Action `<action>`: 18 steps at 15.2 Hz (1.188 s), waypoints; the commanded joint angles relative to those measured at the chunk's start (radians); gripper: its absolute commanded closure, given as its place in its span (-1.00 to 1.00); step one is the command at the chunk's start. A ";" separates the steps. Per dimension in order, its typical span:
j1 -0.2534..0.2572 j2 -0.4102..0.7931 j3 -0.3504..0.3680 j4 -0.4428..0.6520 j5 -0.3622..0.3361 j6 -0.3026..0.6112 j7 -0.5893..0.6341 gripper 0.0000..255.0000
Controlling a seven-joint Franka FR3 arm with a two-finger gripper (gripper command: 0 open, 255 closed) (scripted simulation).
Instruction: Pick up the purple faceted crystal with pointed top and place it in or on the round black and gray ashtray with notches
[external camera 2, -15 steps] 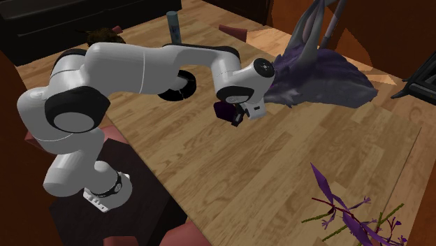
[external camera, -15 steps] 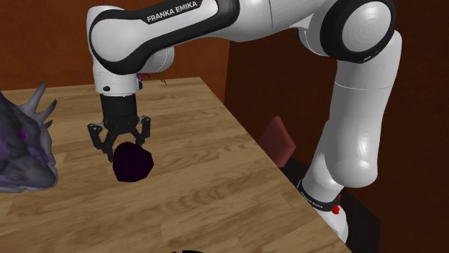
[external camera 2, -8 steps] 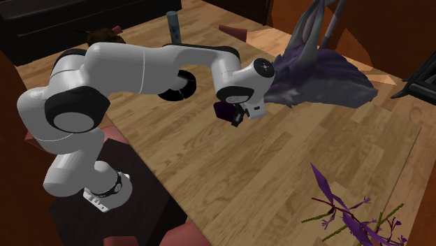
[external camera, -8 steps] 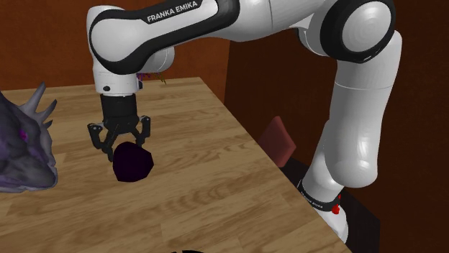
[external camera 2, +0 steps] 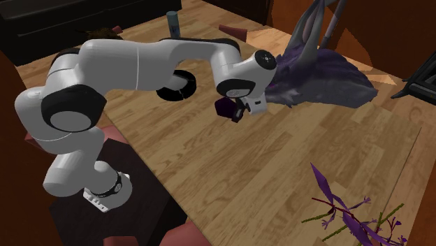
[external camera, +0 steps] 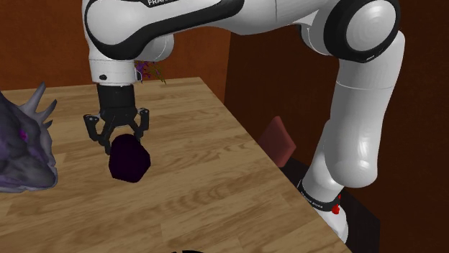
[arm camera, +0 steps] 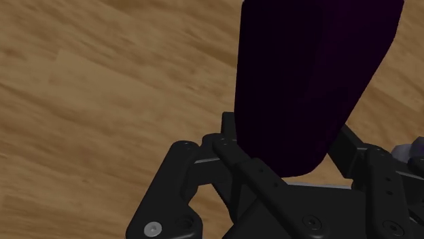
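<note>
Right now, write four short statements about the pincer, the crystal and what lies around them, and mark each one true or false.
1. The pincer is shut on the dark purple crystal. True.
2. The crystal lies in the ashtray. False: the pincer clasps it, apart from the ashtray.
3. The table shows wood grain. True.
4. The spiky grey-purple figure touches the crystal. False: in the shoulder view, bare table lies between them.

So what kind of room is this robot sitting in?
Probably a living room at home: a light wooden table, a large purple spiky ornament on it, and a purple-leaved decorative plant.
</note>
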 commanded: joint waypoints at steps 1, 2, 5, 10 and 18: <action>-0.001 -0.004 0.000 0.023 -0.001 -0.025 0.006 1.00; -0.001 -0.006 0.000 0.033 -0.001 -0.038 0.009 1.00; -0.002 -0.011 0.000 0.066 -0.002 -0.075 0.018 1.00; -0.002 -0.015 0.001 0.127 -0.004 -0.137 0.034 1.00; 0.026 -0.116 0.030 0.032 0.030 -0.122 0.087 1.00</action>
